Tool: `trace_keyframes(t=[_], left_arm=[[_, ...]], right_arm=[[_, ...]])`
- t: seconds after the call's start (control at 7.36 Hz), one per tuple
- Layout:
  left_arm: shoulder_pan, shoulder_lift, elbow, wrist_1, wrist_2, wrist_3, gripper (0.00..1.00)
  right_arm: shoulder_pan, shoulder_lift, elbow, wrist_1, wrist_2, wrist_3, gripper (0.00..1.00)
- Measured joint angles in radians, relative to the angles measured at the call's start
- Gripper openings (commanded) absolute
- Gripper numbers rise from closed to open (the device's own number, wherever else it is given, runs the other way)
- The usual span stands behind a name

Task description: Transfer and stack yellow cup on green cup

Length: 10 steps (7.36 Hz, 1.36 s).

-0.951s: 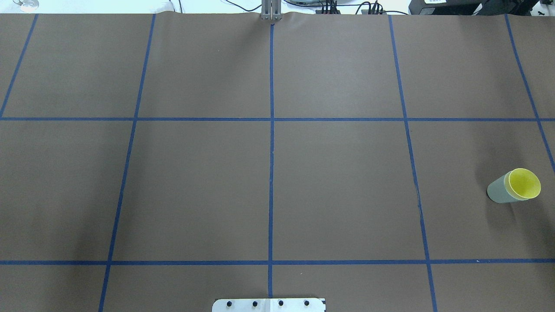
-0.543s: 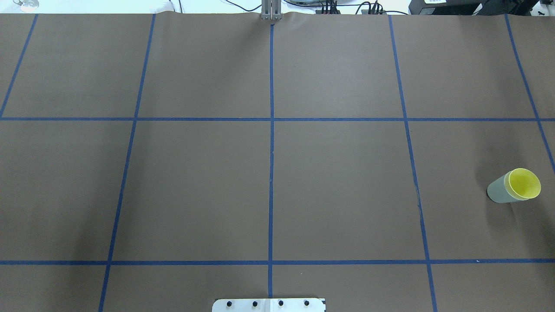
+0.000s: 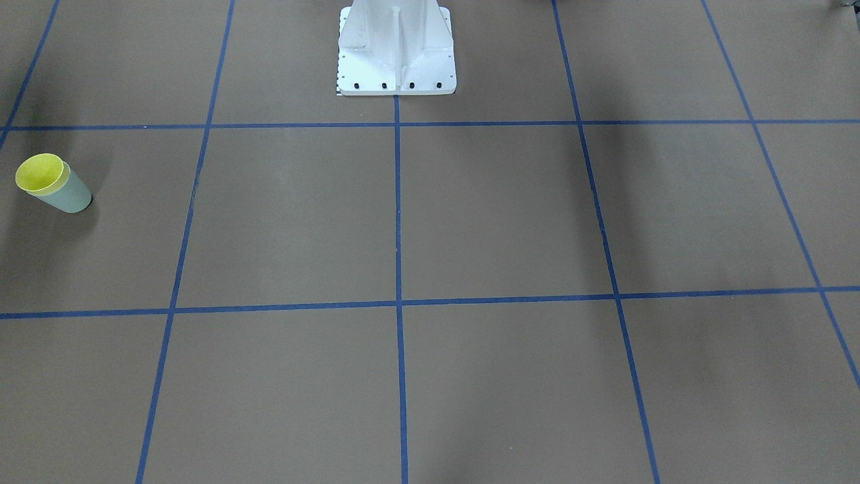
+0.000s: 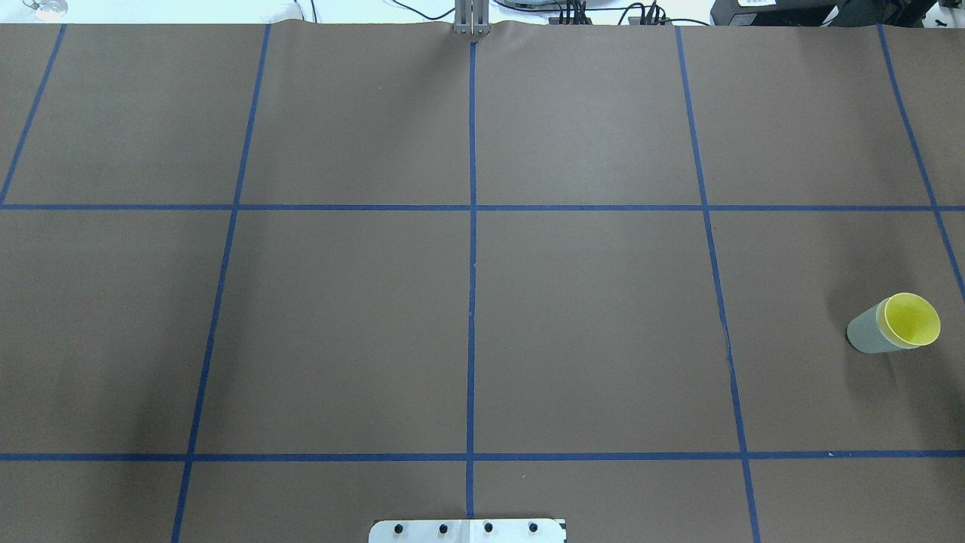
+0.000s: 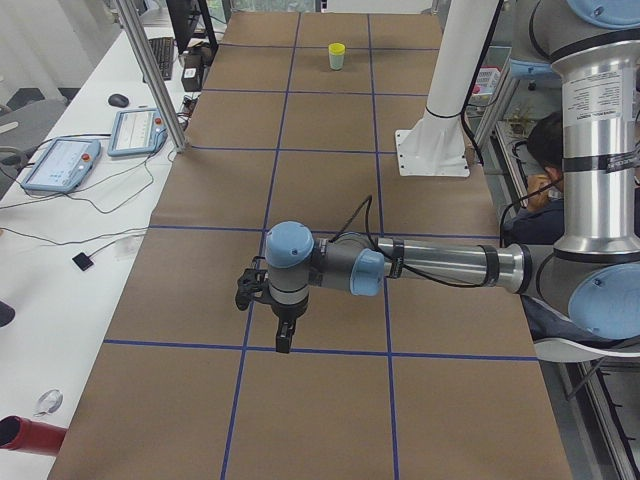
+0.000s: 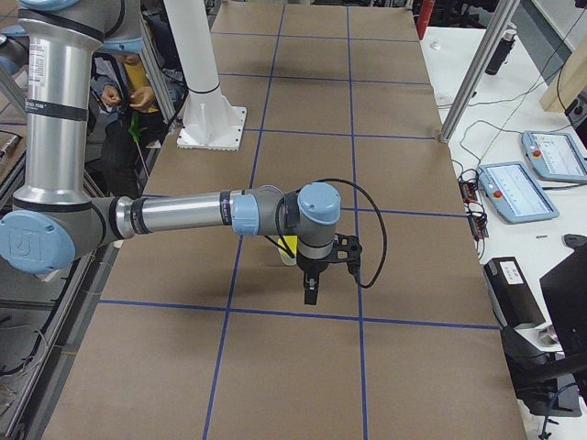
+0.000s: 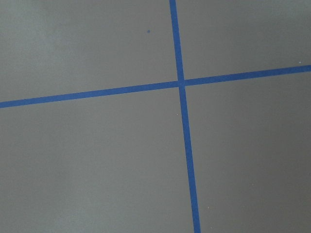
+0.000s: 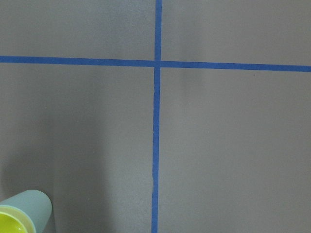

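The yellow cup (image 4: 912, 320) sits nested inside the green cup (image 4: 867, 336), upright at the table's right side. The pair also shows in the front view, yellow cup (image 3: 39, 173) in green cup (image 3: 72, 196), at the far end in the left side view (image 5: 338, 48), and at the bottom left corner of the right wrist view (image 8: 32, 206). My left gripper (image 5: 283, 343) hangs above the table, far from the cups. My right gripper (image 6: 309, 295) hangs near the cups, which are partly hidden behind its wrist. I cannot tell whether either gripper is open or shut.
Brown paper with a blue tape grid covers the table (image 4: 467, 302). The white robot pedestal (image 3: 396, 54) stands at the table's near middle edge. Tablets and cables lie on a side bench (image 5: 60, 165). A person (image 6: 128, 92) sits behind the robot.
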Motion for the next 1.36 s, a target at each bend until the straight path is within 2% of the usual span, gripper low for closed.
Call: trace_keyframes(t=[1.36], left_arm=[[0.002, 0.007, -0.008, -0.026, -0.006, 0.003, 1.0]], right_arm=[[0.0, 0.0, -0.015, 0.0, 0.001, 0.0, 1.0]])
